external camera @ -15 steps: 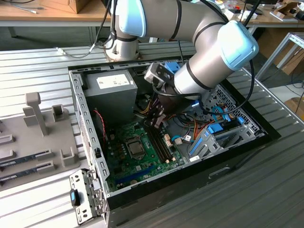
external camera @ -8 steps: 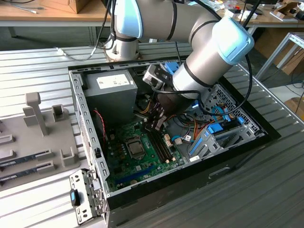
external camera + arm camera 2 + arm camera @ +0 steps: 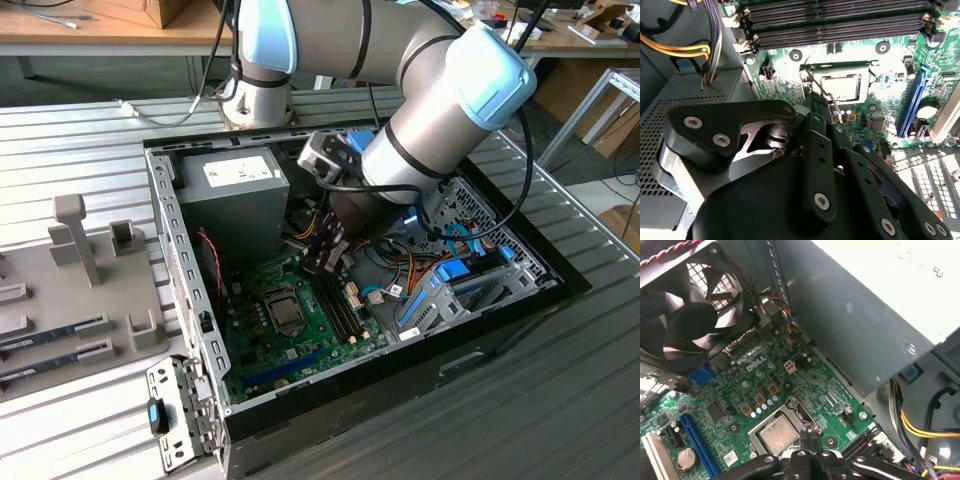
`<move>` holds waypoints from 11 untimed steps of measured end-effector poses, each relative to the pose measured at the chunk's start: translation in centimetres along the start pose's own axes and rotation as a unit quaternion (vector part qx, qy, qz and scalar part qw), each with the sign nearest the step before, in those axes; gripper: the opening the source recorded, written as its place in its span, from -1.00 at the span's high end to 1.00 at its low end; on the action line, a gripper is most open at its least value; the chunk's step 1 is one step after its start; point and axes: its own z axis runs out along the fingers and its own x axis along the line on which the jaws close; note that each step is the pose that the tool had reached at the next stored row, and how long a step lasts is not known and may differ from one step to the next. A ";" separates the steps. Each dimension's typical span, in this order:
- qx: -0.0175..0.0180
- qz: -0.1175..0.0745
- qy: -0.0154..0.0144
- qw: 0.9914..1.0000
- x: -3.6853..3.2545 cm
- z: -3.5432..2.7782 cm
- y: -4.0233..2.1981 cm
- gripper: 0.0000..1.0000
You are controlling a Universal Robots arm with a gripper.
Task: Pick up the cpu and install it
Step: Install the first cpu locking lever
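Observation:
The cpu (image 3: 287, 313) lies flat in its socket on the green motherboard (image 3: 250, 330), inside the open computer case. Its silver-grey top shows in both wrist views (image 3: 841, 86) (image 3: 777, 432), framed by the metal socket bracket. My gripper (image 3: 322, 262) hangs just above the board, beside the socket on the memory-slot side. Its black fingers are pressed together with nothing visible between them (image 3: 810, 436). In the second wrist view the fingertips (image 3: 821, 100) sit at the socket's edge, by the thin wire lever (image 3: 832, 102).
A grey power supply (image 3: 230, 185) fills the case's far corner, and a black fan (image 3: 685, 315) stands by the board. Memory slots (image 3: 840, 25), a blue slot (image 3: 912, 100) and yellow cables (image 3: 675, 50) surround the socket. A grey fixture tray (image 3: 80, 290) lies at the exterior view's left.

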 end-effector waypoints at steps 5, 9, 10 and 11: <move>0.001 0.000 0.002 1.000 0.27 0.00 -0.09 0.79; 0.001 0.001 0.003 1.000 0.28 0.08 -0.32 0.79; 0.001 0.001 0.003 1.000 0.19 0.07 -0.45 0.79; 0.000 0.001 0.003 1.000 0.16 0.11 -0.56 0.79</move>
